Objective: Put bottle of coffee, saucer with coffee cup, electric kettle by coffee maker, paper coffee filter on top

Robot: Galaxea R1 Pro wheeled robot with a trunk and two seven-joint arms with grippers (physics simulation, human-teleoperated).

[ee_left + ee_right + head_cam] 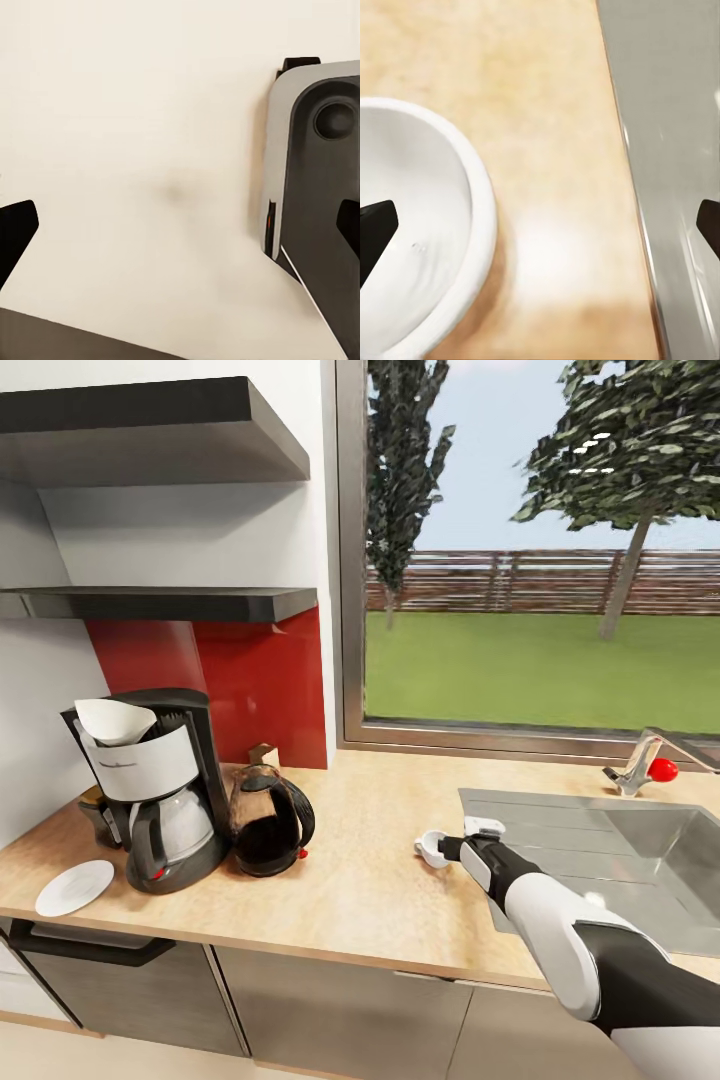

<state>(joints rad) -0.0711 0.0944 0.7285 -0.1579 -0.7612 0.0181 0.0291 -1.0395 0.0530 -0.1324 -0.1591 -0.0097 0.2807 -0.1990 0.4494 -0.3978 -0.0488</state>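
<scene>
Your right gripper (455,849) is low over the worktop (360,880), just beside the sink (600,860), with its fingers spread wide and nothing held. In the right wrist view one fingertip (375,232) sits over the bowl of the cup (416,247) and the other over the sink's edge, so the jaws straddle the cup's rim on one side only. In the head view the cup (432,849) lies just at the gripper's tip, on the bare worktop, well apart from the coffee maker (160,790).

Your left gripper (180,225) also looks spread, its dark fingertips at the two edges of its wrist view, over a pale surface and part of the robot's own body; it holds nothing.

Expect the cup to be light, rigid and glossy, probably ceramic, so it could slip or tip if pinched off-centre. Taking it across the rim wall, one finger inside and one outside, seems the soundest hold; set it down gently, since it would chip.

By count: one cup, one saucer (75,887) at the maker's far side near the worktop's front edge, one kettle (270,820) touching or just beside the maker, one filter (112,722) in its top, and one dark jar-like thing (97,812) behind it, likely the coffee bottle. The saucer is bare; the cup belongs there.
</scene>
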